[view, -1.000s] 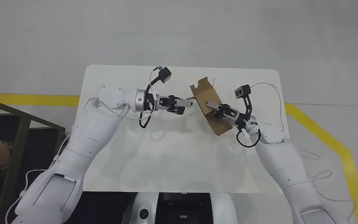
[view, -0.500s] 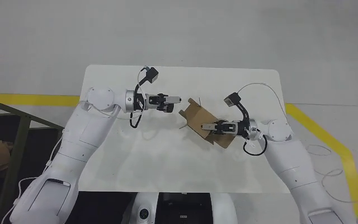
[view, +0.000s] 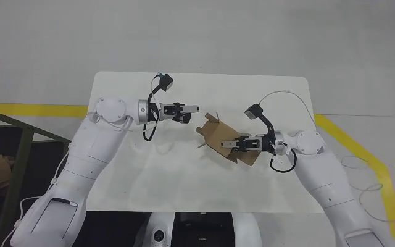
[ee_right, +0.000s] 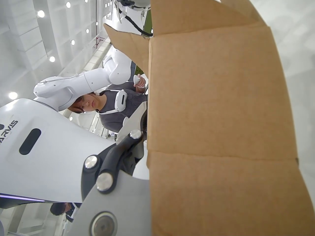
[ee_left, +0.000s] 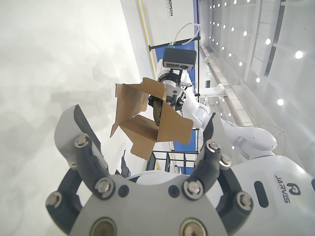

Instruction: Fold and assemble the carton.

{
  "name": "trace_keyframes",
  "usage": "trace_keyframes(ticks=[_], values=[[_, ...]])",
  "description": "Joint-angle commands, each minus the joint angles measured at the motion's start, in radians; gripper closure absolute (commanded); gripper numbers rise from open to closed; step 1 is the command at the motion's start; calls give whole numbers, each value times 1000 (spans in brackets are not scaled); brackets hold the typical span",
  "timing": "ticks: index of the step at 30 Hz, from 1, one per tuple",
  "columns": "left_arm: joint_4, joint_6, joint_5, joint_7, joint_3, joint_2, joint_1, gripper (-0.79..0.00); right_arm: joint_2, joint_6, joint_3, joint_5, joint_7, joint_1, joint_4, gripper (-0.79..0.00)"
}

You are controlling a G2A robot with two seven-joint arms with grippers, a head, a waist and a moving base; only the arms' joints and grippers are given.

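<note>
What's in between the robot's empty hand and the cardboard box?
Nothing. In the top view, only bare table lies between the left gripper and the carton.

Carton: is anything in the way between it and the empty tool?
Nothing visible is. The left tool is open with only air between it and the carton, which the right tool holds by one wall.
</note>
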Motion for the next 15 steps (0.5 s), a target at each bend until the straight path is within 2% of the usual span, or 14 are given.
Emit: trace_keyframes(ticks=[1, 8, 9, 11, 13, 15], values=[[0, 0, 0, 0, 0, 0, 0, -785, 0, 0, 0, 0, 0, 0, 0, 0], [-11, 3, 5, 20, 2, 0, 10, -785, -1, 3, -8, -4, 3, -2, -17, 0], [-17, 5, 8, 26, 0, 1, 15, -785, 1, 19, -18, -35, 19, 7, -28, 0], [-18, 9, -1, 19, -6, 3, 24, -785, -1, 40, -37, 15, 40, 22, -34, 0], [-12, -1, -57, -2, -19, 4, 34, -785, 2, 72, -60, 0, 72, 60, -16, 0], [-8, -5, -36, -24, -31, 10, 36, -785, 6, 87, -78, 40, 87, 88, -3, 0]])
